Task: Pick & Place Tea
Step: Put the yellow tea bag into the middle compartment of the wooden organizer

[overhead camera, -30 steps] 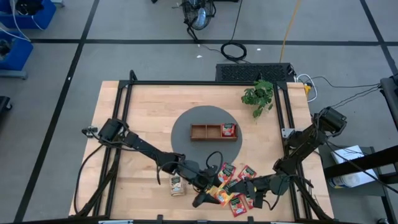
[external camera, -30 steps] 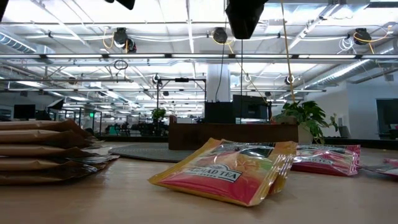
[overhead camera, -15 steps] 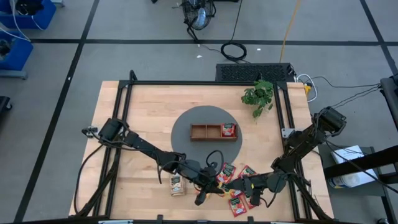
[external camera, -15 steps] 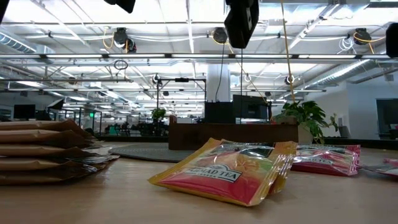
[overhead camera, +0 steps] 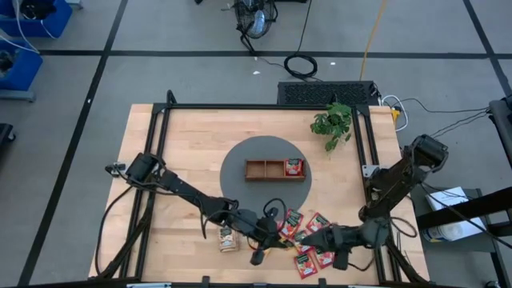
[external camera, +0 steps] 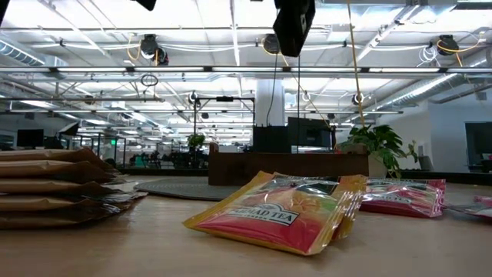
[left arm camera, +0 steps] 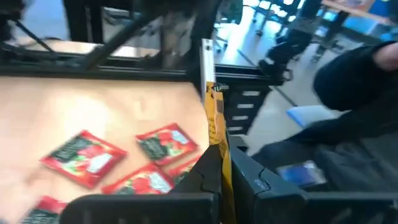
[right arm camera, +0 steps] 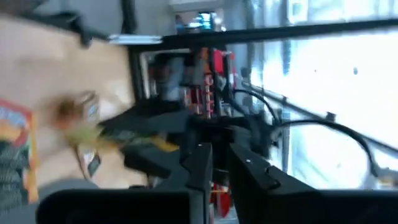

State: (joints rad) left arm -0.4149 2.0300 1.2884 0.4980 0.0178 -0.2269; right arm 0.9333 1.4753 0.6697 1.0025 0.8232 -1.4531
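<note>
My left gripper (overhead camera: 274, 238) hangs over the near middle of the table, shut on an orange-yellow tea sachet (left arm camera: 213, 115) that shows edge-on in the left wrist view. Red sachets (overhead camera: 290, 220) (overhead camera: 318, 222) (overhead camera: 305, 264) lie flat on the table around it. A stack of cream sachets (overhead camera: 228, 238) rests to its left. The brown wooden tray (overhead camera: 264, 170) sits on a grey round mat with one red sachet (overhead camera: 294, 166) in its right compartment. My right gripper (overhead camera: 312, 238) stands just right of the left one, narrowly open (right arm camera: 219, 163), with nothing between its fingers. My left gripper pinches the orange-yellow sachet between its two fingers, at the edge nearest the wrist (left arm camera: 217, 142). The sachet stands on edge and sticks out beyond the fingertips (left arm camera: 205, 163), lifted clear of the table.
A potted plant (overhead camera: 332, 122) stands at the far right of the table. In the low view an orange-red sachet (external camera: 284, 215) lies near the camera, with the cream stack (external camera: 54, 188) to its left. Black frame rails (overhead camera: 160, 160) run along the table's sides.
My right arm has risen a little, its gripper still just beside my left gripper. The orange-yellow sachet, which lay broad and flat between the two grippers, now stays with my left gripper and shows far less of its face from above.
</note>
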